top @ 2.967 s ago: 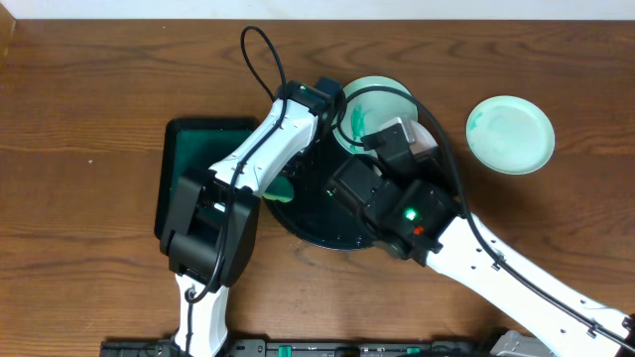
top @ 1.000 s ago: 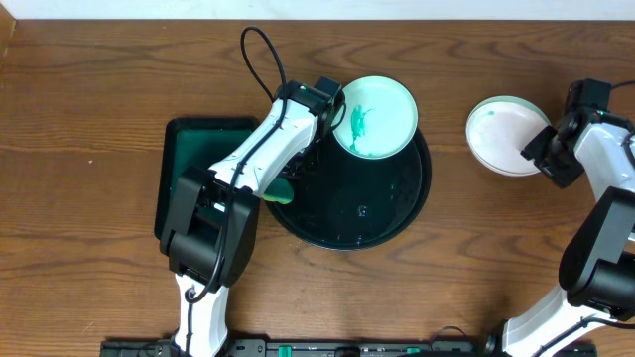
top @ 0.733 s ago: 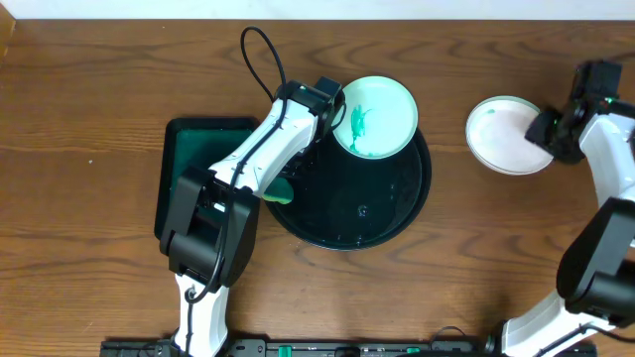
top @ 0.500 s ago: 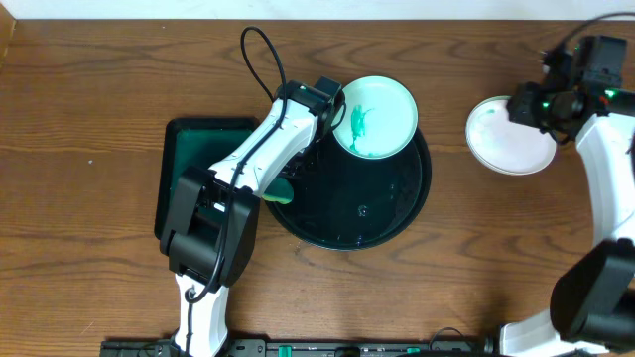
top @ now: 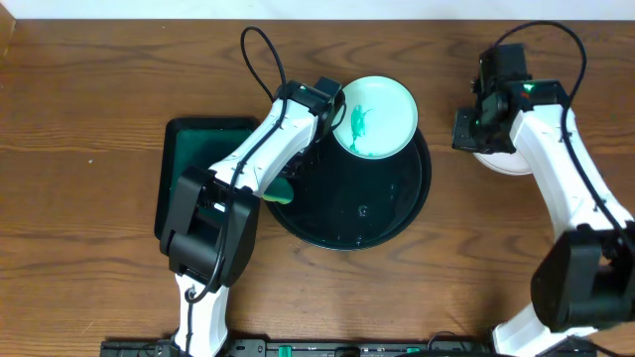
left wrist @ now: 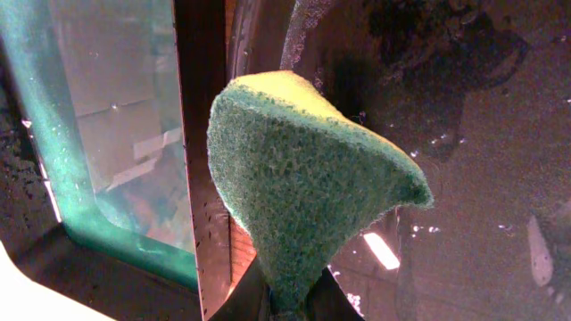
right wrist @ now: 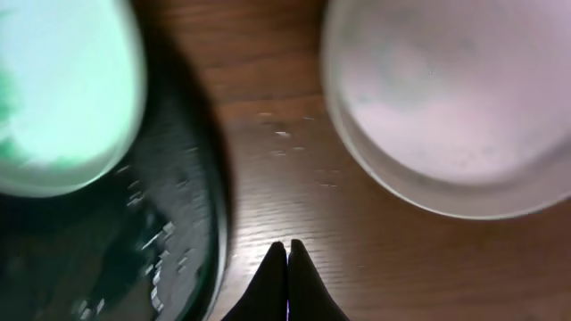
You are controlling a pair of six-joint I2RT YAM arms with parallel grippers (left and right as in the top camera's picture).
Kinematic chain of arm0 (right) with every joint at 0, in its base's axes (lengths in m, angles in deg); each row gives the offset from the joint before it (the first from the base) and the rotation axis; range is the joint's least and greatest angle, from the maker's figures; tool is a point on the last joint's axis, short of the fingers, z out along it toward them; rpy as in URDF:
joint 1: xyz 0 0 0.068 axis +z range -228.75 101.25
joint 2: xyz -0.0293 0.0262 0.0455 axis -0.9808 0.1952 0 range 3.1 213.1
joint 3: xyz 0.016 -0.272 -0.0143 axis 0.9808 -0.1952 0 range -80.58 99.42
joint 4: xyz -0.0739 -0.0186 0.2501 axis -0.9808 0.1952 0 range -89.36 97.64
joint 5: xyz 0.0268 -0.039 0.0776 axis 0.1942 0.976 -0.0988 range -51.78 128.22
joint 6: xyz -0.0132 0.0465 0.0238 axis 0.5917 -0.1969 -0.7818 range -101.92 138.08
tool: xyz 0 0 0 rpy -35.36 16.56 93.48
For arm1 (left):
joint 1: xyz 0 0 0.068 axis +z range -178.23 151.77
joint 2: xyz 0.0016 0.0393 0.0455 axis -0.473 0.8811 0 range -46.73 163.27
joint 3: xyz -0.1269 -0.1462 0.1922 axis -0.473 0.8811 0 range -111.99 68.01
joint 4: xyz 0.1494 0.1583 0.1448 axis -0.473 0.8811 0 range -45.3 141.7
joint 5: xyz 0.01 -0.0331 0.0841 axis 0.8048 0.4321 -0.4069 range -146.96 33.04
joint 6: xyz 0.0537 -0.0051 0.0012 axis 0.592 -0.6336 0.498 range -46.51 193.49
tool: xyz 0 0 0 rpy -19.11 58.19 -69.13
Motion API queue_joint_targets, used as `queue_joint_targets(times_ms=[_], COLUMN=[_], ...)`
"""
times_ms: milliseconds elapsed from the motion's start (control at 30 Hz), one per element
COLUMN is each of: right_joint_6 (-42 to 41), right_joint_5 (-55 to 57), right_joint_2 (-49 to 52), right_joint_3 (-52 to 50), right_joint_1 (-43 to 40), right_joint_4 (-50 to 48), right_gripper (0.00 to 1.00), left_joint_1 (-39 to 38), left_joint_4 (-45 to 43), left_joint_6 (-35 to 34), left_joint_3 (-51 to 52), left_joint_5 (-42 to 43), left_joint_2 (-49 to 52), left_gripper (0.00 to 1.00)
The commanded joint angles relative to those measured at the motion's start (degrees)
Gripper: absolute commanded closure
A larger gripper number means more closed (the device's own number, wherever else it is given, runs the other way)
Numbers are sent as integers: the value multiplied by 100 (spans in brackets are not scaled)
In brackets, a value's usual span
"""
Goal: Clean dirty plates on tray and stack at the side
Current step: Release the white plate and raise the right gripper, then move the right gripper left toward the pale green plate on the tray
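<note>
Plate (top: 377,117) face-up, tray's (top: 349,216) far-R edge.

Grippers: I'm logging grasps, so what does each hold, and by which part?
The left gripper holds the green sponge, fingers pinching its narrow bottom end. The right gripper holds nothing, fingers shut.

You will find no text, label, brand, number or sign that can be read in any of the three views.
</note>
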Motion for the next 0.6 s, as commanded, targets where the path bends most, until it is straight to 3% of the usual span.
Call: queue_joint_targets(times_ms=[0, 567], right_joint_6=[-610, -944], right_joint_5=[404, 555], right_joint_2=[306, 892], right_joint_3=[-46, -46], right_joint_1=[-87, -750], right_joint_4=[37, 122], right_gripper=[99, 99], left_joint_1=[11, 11], left_joint_4=[37, 39], left_joint_6=[83, 83], left_joint_3=[-166, -166], left_joint_5=[-31, -31], left_joint_2=[61, 61], left_gripper=[93, 93])
